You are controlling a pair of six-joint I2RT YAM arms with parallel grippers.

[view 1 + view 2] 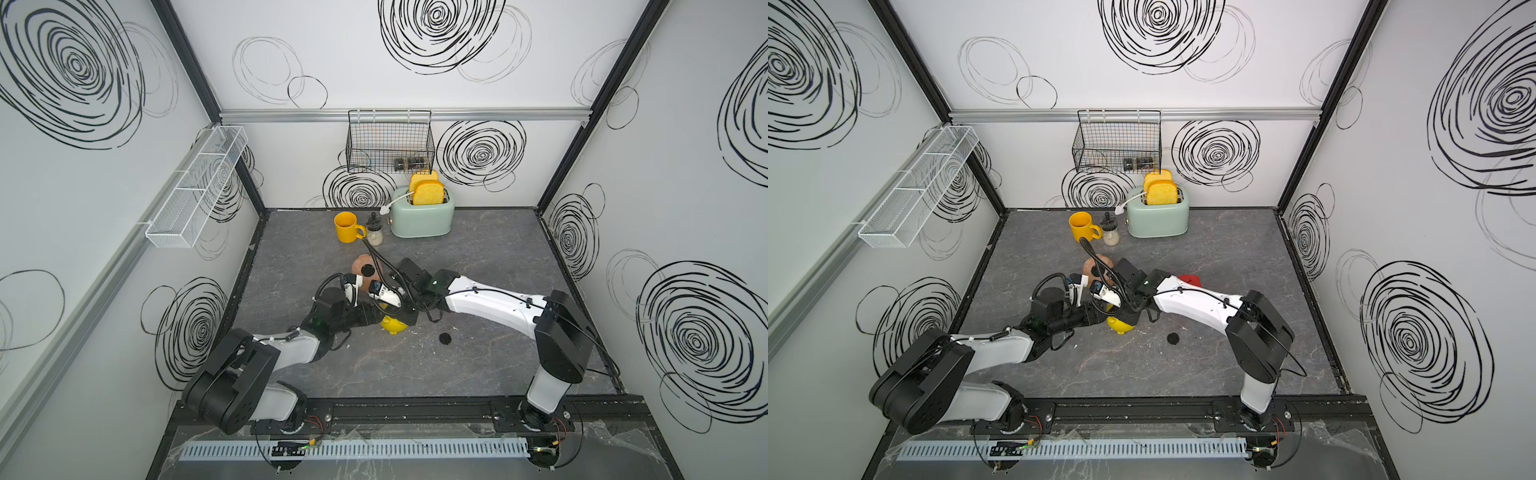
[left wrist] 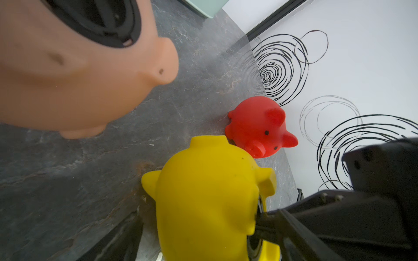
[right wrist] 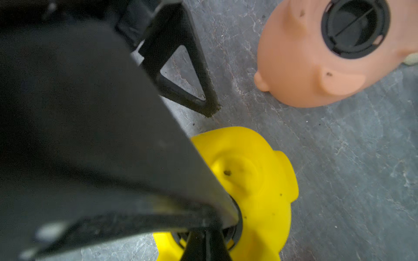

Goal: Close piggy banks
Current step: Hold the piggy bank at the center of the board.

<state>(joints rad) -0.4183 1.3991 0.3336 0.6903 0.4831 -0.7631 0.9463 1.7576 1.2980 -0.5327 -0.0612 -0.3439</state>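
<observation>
Left arm (image 1: 286,351) and right arm (image 1: 490,303) stretched low from near edge, meeting at yellow piggy bank (image 2: 203,192) on table (image 1: 478,374) centre, left gripper (image 1: 379,320) spread beside it, right gripper (image 3: 217,223) pressed together, tips on its black plug (image 3: 238,214)

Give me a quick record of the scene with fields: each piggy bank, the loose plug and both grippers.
pink pig: belly hole up, closed by a black cap
yellow pig: on the table, black ring in its belly hole
red pig: by the right arm, untouched, hole out of sight
loose plug: on the table, nothing touching it
left gripper: open, the fingers in view clear of the yellow pig
right gripper: shut, tips at the yellow pig's belly hole
</observation>
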